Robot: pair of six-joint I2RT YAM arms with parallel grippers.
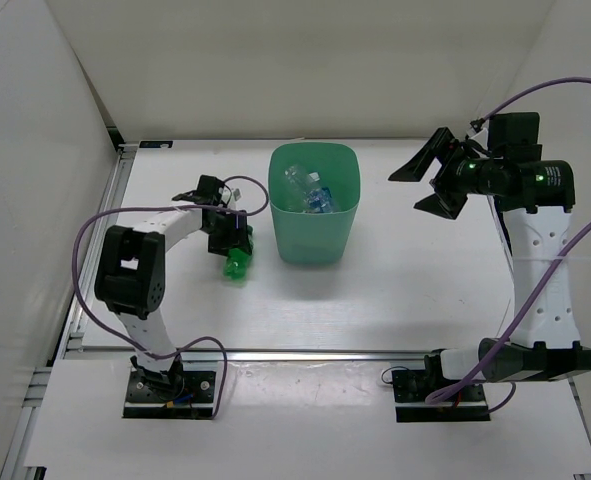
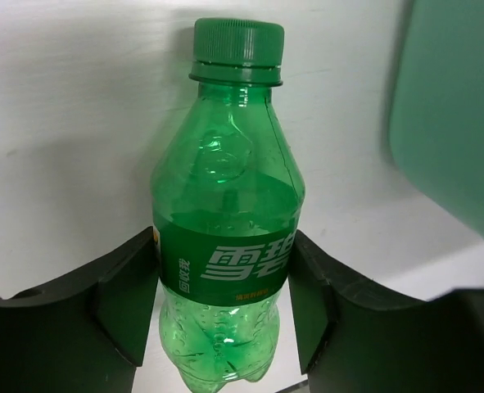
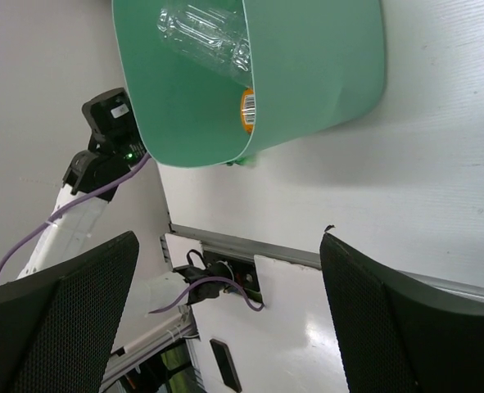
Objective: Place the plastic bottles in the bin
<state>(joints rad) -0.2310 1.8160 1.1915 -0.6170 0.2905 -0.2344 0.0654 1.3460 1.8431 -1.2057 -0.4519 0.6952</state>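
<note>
Fingers [image 2: 123, 299] on the left gripper [image 2: 223, 282] are pinching the small green plastic bottle [image 2: 225, 205] by the mint-green plastic bin [image 1: 315, 240] (right gripper [image 1: 422, 186] is gaping).

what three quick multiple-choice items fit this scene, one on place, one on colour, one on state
1. Where is the green bottle?
A. on the table, left of the bin
B. in the bin
C. in the right gripper

2. What colour is the bin?
A. mint green
B. blue
C. red

3. How is the right gripper?
A. shut on a bottle
B. open and empty
C. shut on the bin's rim

Key: 1 A, the top view shows it beside the bin's left wall. 2 A, its walls are mint green in every view. 3 B, its jaws stand wide apart with nothing between them.
</note>
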